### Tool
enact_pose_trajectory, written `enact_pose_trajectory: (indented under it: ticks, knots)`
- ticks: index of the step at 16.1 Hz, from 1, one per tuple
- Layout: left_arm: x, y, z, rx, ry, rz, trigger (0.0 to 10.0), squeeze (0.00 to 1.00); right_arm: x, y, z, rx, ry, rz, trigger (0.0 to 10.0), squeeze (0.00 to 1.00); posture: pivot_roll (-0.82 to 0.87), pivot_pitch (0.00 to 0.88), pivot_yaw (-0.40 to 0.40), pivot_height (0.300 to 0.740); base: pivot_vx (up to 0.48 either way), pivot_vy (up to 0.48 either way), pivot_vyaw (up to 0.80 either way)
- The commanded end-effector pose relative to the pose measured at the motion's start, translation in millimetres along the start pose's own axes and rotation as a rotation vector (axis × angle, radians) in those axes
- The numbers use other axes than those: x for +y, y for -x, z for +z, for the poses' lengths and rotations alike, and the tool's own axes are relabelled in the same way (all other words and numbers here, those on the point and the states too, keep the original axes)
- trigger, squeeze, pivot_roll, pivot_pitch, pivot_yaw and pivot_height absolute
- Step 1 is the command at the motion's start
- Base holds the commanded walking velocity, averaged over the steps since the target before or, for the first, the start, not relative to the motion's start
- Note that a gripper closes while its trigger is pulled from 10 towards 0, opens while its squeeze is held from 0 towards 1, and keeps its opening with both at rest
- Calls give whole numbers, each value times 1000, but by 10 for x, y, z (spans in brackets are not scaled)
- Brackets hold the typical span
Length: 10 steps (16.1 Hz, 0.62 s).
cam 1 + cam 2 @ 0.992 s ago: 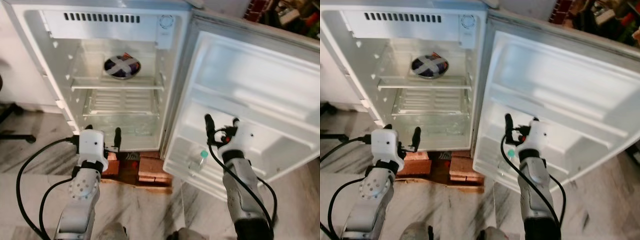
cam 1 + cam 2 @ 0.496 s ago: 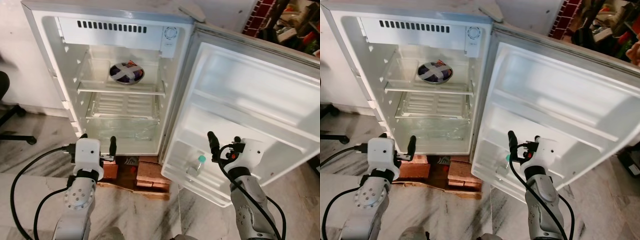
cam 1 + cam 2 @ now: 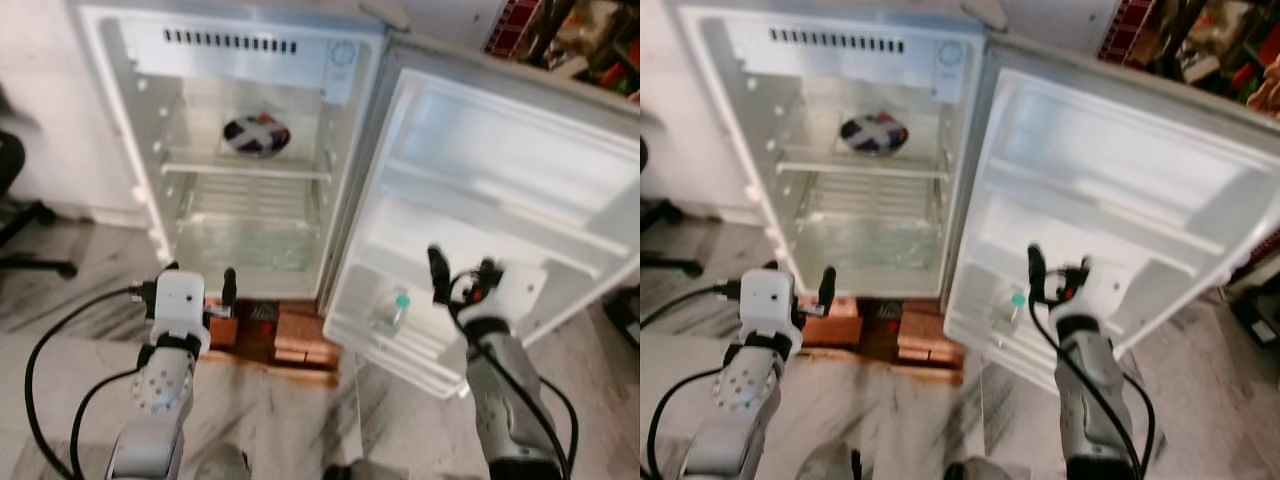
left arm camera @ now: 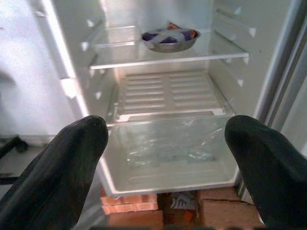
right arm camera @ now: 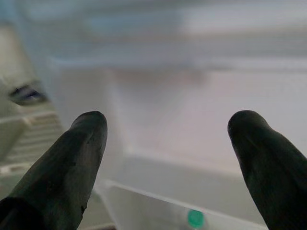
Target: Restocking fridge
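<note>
— Well, where's the bottle point(image 3: 393, 311)?
— In the door's point(image 3: 500, 190) bottom shelf, just left of the right gripper point(image 3: 460, 277), jaws wide, empty.
— Changed?
— Right gripper rose; left gripper point(image 3: 196, 288) also wide.

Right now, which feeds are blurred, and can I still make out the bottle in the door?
Both eye views are motion-blurred; the green-capped bottle in the door's bottom shelf still reads. Left wrist view is sharp on the foil-covered bowl. Right wrist view is soft, showing just the green cap.
</note>
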<state>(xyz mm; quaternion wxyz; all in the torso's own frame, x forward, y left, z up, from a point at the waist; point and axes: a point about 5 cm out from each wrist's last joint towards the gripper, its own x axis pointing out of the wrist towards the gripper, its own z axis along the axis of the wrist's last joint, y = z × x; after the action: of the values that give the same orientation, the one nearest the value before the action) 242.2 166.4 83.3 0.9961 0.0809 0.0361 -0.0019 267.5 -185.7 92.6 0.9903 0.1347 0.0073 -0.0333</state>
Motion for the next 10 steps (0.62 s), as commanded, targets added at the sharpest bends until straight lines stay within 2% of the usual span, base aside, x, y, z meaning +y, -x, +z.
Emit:
enact_pose_trajectory:
  ticks: [1,8,9,10]
  knots:
    - [-22,-2,-13,12,-8,0,10000,0,-18,-18,58,-12,-16,-6,10000,0,150,5,-90,740,-270,0,0]
    - [-44,2,-21,16,-15,-4,10000,0,26,-44,-13,33,53,8,10000,0,151,8,-91,740,-257,0,0]
    - [-41,-9,-22,16,-21,-6,10000,0,28,-40,-62,41,147,8,10000,0,148,7,-91,740,-255,0,0]
    - [-41,-19,-22,15,-23,-6,10000,0,70,-30,-93,76,76,48,10000,0,149,7,-90,740,-247,0,0]
